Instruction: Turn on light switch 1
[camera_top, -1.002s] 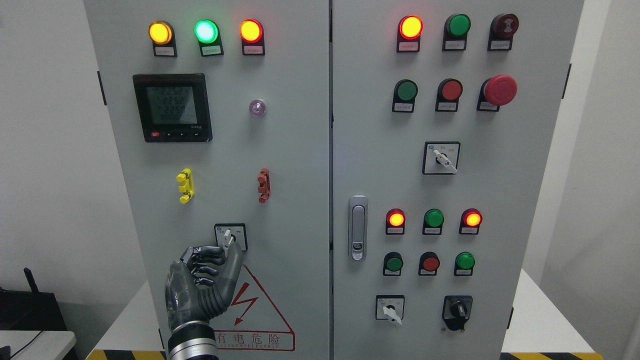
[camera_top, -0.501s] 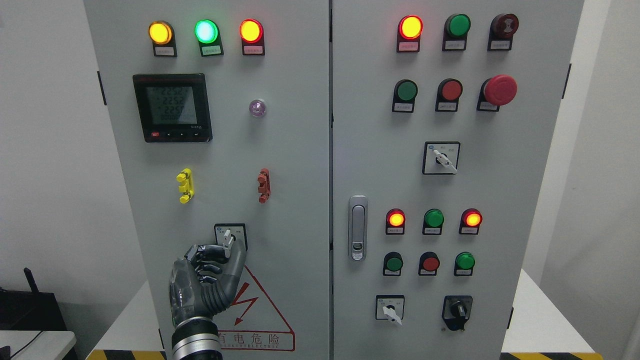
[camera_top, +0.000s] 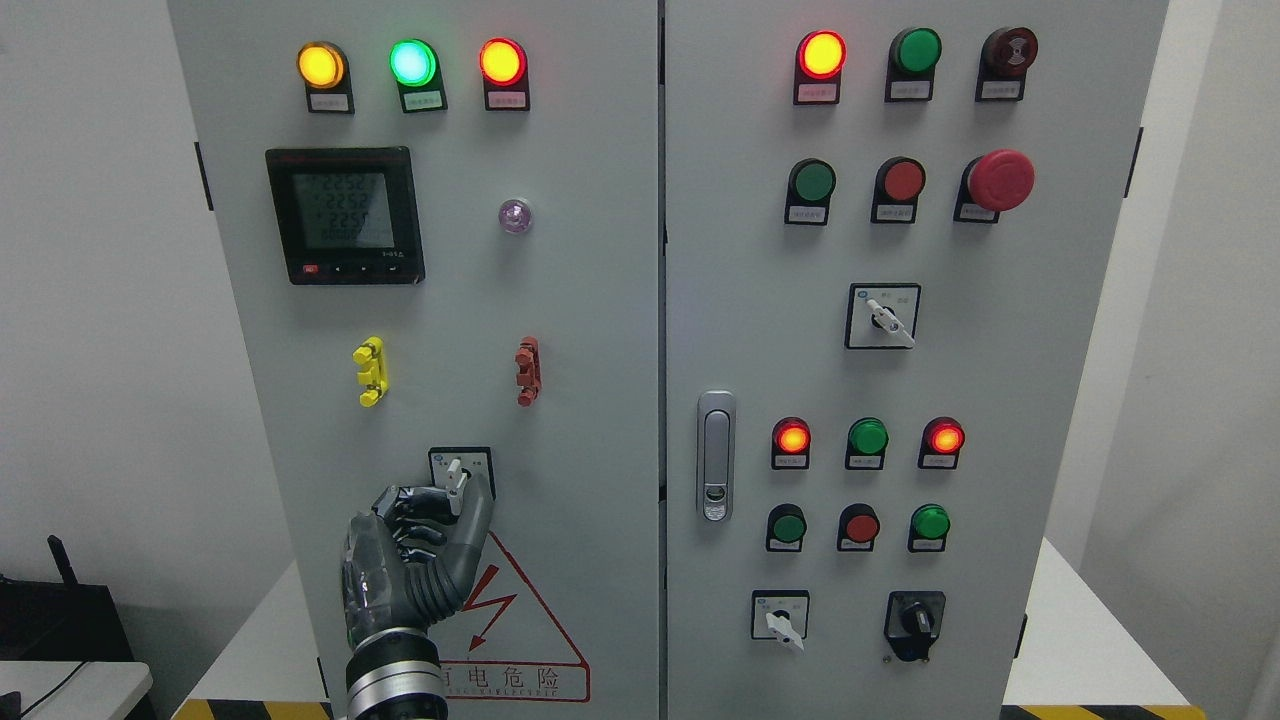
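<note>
1. Rotary switch (camera_top: 460, 473) sits low on the cabinet's left door (camera_top: 560, 300), above the warning triangle (camera_top: 510, 620)
2. Left hand (camera_top: 415, 555): fingers (camera_top: 420, 503) curled, pinching the switch's white lever between thumb and fingertips

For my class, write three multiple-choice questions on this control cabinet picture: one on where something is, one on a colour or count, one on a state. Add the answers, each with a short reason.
1. Where is the left hand?
A. at the selector switch low on the left door
B. on the door handle
C. at the meter

2. How many lamps are lit along the top of the left door?
A. one
B. two
C. three

3. What state is the green lamp at the top of the right door in?
A. lit
B. unlit
C. covered

Answers:
1 A, its fingers meet the switch lever.
2 C, yellow, green and red glow.
3 B, the green lamp looks dark beside the glowing red lamp.
</note>
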